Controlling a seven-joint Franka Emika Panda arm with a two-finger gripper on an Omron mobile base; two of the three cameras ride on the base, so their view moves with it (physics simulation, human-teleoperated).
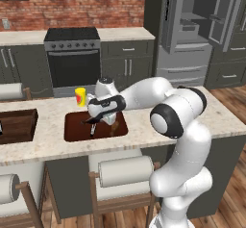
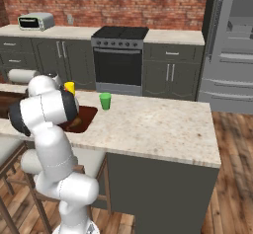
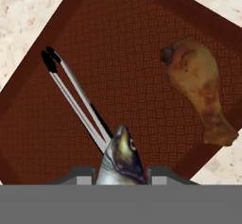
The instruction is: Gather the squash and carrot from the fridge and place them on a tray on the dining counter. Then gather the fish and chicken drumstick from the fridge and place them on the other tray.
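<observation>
No text, label, brand, number or sign can be read in any of the views. The yellow cup (image 1: 80,97) on the counter carries a red patch, but no letters can be made out in it.
</observation>
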